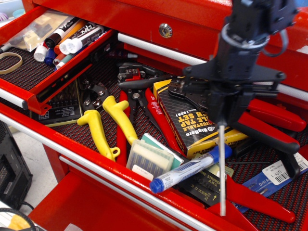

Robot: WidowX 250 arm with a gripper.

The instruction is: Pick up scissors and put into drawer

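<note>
My gripper [224,114] hangs over the right middle of the open red drawer [91,161] and is shut on the scissors [222,168]. The scissors are lifted and hang straight down, seen edge-on, so the silver blades show as one thin line. Their tip is just above the long red handles near the drawer's front edge. The handles and the red pivot are hidden behind the gripper's black body.
The drawer holds yellow-handled pliers [108,122], red-handled pliers [156,115], a black and yellow tap set box [187,122], a blue-capped marker [185,169], a clear bit case [150,158] and long red handles [269,130]. An upper tray [48,79] with markers [77,39] stands at the left.
</note>
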